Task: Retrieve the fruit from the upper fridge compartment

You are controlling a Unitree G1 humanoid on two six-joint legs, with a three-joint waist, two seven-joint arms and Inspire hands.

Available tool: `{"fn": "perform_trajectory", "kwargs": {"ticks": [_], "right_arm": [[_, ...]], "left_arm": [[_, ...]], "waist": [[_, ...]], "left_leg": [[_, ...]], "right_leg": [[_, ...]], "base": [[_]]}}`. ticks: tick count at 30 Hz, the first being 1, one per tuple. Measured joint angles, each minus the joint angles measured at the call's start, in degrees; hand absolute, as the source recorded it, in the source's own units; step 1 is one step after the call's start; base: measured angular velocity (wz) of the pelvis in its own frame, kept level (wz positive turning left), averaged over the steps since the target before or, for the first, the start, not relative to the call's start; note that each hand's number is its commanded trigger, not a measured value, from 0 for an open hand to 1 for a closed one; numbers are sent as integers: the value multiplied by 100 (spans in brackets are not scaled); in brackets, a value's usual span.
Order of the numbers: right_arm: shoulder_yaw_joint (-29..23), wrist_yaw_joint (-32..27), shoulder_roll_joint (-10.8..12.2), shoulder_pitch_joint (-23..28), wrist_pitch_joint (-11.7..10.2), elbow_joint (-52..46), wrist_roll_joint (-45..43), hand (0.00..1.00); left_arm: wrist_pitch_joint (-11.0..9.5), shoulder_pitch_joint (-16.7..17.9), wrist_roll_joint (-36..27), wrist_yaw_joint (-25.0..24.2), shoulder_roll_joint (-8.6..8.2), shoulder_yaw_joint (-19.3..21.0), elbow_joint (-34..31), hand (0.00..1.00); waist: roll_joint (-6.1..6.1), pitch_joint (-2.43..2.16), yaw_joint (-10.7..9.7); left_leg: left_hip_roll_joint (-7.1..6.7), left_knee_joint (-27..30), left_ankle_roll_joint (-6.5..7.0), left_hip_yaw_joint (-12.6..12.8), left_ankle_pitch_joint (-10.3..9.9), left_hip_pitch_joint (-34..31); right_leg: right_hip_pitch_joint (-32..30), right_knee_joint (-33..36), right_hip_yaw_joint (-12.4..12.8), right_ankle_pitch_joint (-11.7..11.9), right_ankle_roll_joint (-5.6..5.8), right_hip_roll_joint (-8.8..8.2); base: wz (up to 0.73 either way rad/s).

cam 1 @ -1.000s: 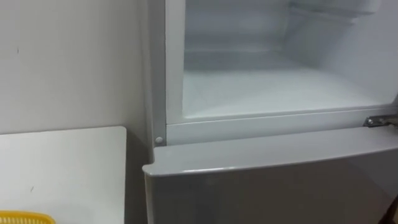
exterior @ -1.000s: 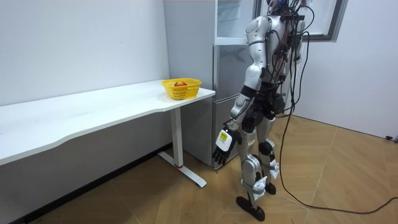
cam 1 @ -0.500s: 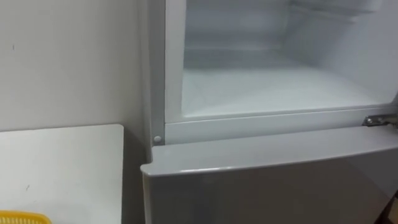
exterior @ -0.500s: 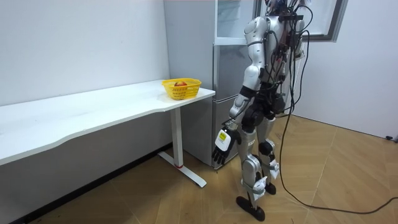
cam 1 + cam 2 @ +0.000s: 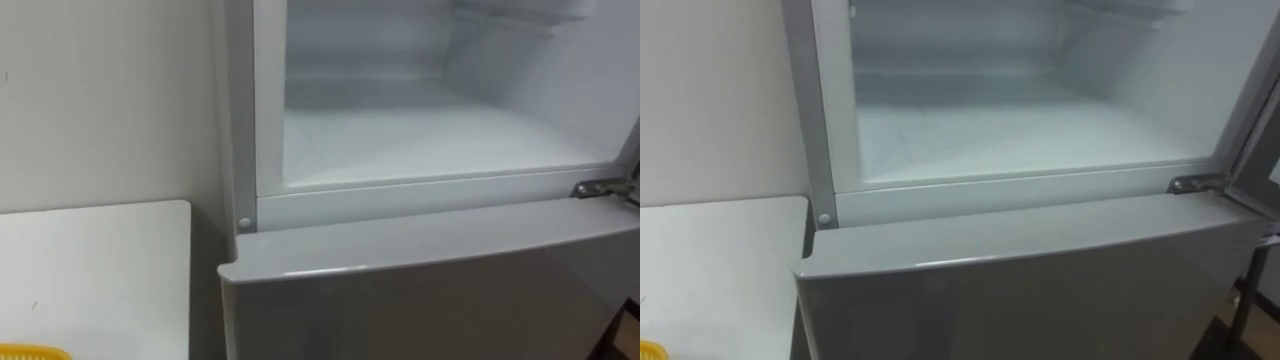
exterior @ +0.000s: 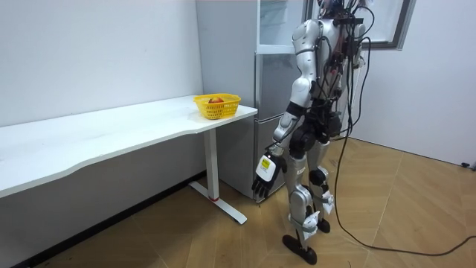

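The upper fridge compartment point(image 5: 420, 140) stands open straight ahead of me, and its white floor is bare as far as I see into it. Its door point(image 5: 1258, 110) is swung out at the right, by a metal hinge point(image 5: 600, 187). Below it the grey lower door point(image 5: 420, 290) is closed. In the room view I stand upright close in front of the fridge point(image 6: 271, 89). My left hand point(image 6: 264, 176) hangs at thigh height with straight fingers and holds nothing.
A white table point(image 5: 90, 270) stands against the wall to the left of the fridge. On its end nearest the fridge sits a yellow basket point(image 6: 217, 106) with fruit in it, its rim point(image 5: 30, 352) at the lower left corner.
The eye view has shifted slightly, so fridge and table sit further left in the picture. Nothing in the scene has moved and my left hand still hangs.
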Motion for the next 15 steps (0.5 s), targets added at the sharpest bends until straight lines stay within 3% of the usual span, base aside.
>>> {"fn": "perform_trajectory", "kwargs": {"ticks": [6,10,15], "right_arm": [[256,-493,3,4,499,-409,-901,0],[677,-888,4,16,820,-554,-2171,0],[1012,-1020,12,186,1169,-971,-2382,0]], "left_arm": [[-8,64,46,-69,-12,91,64,0],[-82,64,58,-57,-53,89,163,0],[-244,50,52,-61,-68,86,309,0]], "waist": [[36,6,-43],[57,18,-45],[68,26,-38]], "left_leg": [[-27,0,-23,14,29,-1],[-35,3,-51,38,56,82],[-47,1,-67,88,88,141]], "right_leg": [[-107,293,8,-86,-34,-21],[-125,404,31,-146,-45,-27],[-193,533,94,-178,-31,-23]], "base": [[-4],[-4],[-5]]}}
